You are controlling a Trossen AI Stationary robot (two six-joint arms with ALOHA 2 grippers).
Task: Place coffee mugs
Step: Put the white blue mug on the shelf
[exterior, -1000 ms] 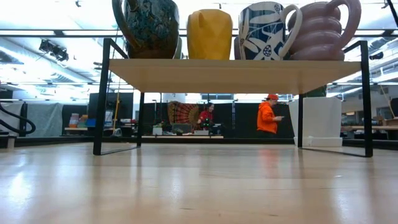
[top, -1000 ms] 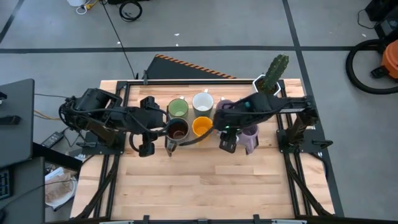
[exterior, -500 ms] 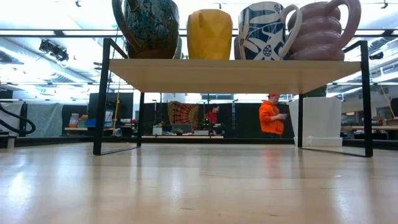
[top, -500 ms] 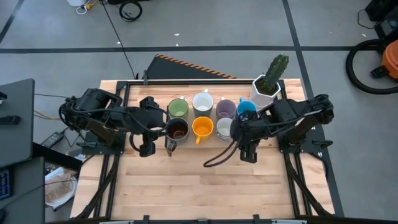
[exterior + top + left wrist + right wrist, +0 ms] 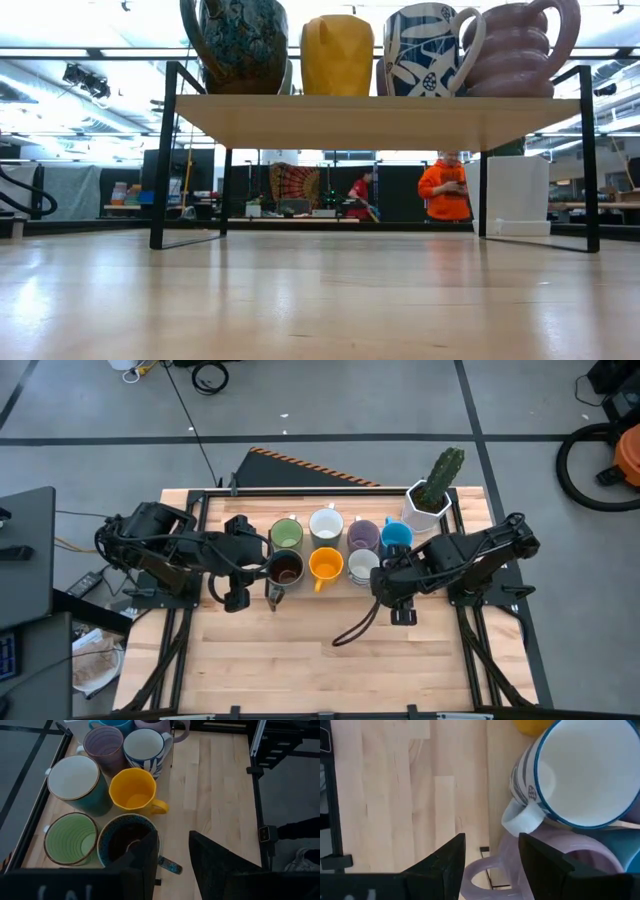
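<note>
Overhead and wrist views of a two-arm rig at a wooden table (image 5: 330,660) bearing a black-framed shelf (image 5: 370,120). The mugs stand on the shelf in two rows. Back row, from the left arm's side: green mug (image 5: 286,535), white mug (image 5: 326,525), lavender mug (image 5: 362,534), blue mug (image 5: 396,536). Front row: brown mug (image 5: 285,568), orange mug (image 5: 324,564), a white mug with blue leaf pattern (image 5: 361,564), and a taller lavender ribbed mug (image 5: 520,50), which the right arm hides from above. The left gripper (image 5: 274,592) sits at the brown mug's near side; in the left wrist view its fingers (image 5: 150,855) stand apart above the brown mug (image 5: 127,840), holding nothing. The right gripper (image 5: 400,610) hovers just in front of the patterned mug, over the ribbed mug; its jaws stand apart and hold nothing, with the ribbed mug's handle (image 5: 485,870) just beyond them and not touched. A planter (image 5: 424,503) with a cactus (image 5: 443,468) stands at the shelf's far corner, beyond the right arm. In the low view a person in orange (image 5: 446,190) stands in the room behind.
</note>
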